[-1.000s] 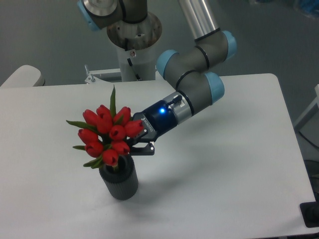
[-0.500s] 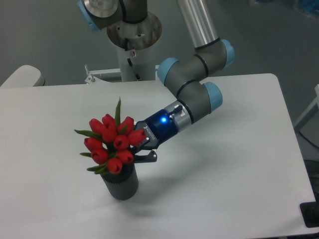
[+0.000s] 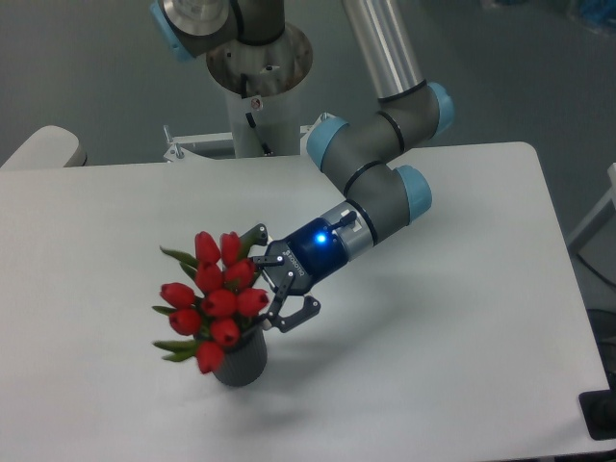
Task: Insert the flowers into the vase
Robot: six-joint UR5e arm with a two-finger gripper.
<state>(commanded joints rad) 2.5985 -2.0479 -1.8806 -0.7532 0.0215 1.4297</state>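
Gripper (image 3: 276,285) fingers stand spread wide, one above and one below, holding nothing, just beside the flowers (image 3: 214,299). The bunch sits in the vase (image 3: 242,358), heads leaning toward the camera's left over the rim, on the white table (image 3: 433,337). Judged light and soft: the tulip heads would bruise and the leaves fold under pressure. Any hold belongs low on the stems, though these are hidden here. The vase looks small and narrow-based; a sideways nudge could tip it.
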